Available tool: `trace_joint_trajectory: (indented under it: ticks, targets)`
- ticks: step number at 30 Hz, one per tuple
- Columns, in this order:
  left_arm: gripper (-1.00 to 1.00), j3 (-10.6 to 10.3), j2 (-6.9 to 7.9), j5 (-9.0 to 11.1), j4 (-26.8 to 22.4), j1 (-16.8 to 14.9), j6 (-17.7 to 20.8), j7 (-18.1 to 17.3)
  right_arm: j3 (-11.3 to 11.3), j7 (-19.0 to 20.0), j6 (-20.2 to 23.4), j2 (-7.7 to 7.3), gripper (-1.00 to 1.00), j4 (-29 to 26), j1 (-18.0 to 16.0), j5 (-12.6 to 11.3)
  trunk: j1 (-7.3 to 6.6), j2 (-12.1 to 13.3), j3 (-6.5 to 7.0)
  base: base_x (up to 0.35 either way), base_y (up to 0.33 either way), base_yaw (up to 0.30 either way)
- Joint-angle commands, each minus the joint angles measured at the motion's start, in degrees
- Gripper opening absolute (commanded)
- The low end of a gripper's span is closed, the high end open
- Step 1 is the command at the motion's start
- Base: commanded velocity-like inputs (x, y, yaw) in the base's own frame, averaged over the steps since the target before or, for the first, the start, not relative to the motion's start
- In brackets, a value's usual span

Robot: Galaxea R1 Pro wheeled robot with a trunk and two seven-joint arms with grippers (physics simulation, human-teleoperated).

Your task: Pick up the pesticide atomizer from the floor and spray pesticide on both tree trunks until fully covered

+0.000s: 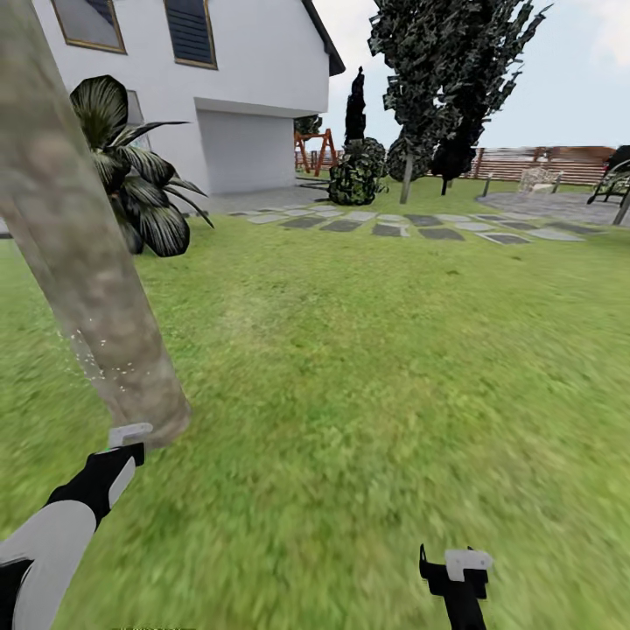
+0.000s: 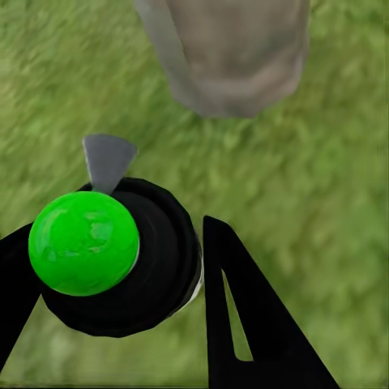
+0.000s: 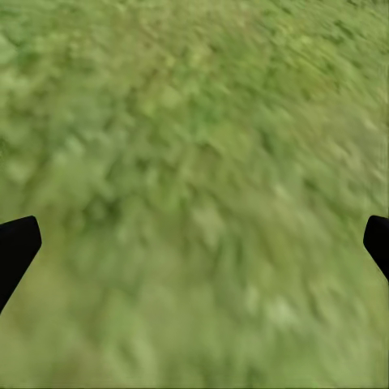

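The near tree trunk (image 1: 83,254) is a thick pale grey-brown column leaning across the left of the head view; its base (image 2: 231,61) also shows in the left wrist view. Fine pale pesticide specks (image 1: 87,350) dot its lower left side. My left gripper (image 1: 122,451) (image 2: 113,251) is shut on the pesticide atomizer (image 2: 121,259), a black bottle with a round green cap and a grey nozzle (image 1: 131,431) that points at the trunk's foot. A second tree (image 1: 407,175) stands far off across the lawn. My right gripper (image 1: 451,564) (image 3: 194,243) hangs open over grass.
A white house (image 1: 236,96) and a broad-leaved dark plant (image 1: 140,184) stand behind the near trunk. Stepping stones (image 1: 394,223), a round bush (image 1: 357,171), a black-foliaged tree (image 1: 455,153) and the slat fence (image 1: 542,162) lie far ahead. Lawn (image 1: 376,367) stretches to the right.
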Motion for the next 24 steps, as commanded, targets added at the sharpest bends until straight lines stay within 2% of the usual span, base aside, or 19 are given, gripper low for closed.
trace_joint_trajectory:
  ticks: [1, 15, 24]
  targets:
    - [-1.00, 0.3, -0.05, -0.4, -0.1, 0.0, 0.3, 0.0, -0.4, -0.2, -0.1, 0.01, 1.00, 0.0, 0.0, 0.6, 0.00, 0.0, -0.05, 0.095, -0.262, 0.278]
    - [-1.00, 0.3, -0.05, -0.4, 0.2, -0.1, 0.3, -0.1, -0.4, -0.2, -0.1, 0.04, 1.00, 0.0, 0.0, 0.6, 0.00, 0.0, -0.05, 0.093, -0.263, 0.277]
    - [-1.00, 0.2, -0.24, -0.4, -0.4, 0.0, 0.2, -0.1, -0.5, -0.2, -0.1, 0.04, 1.00, 0.0, 0.0, 0.6, 0.00, 0.0, -0.05, 0.061, -0.267, 0.066]
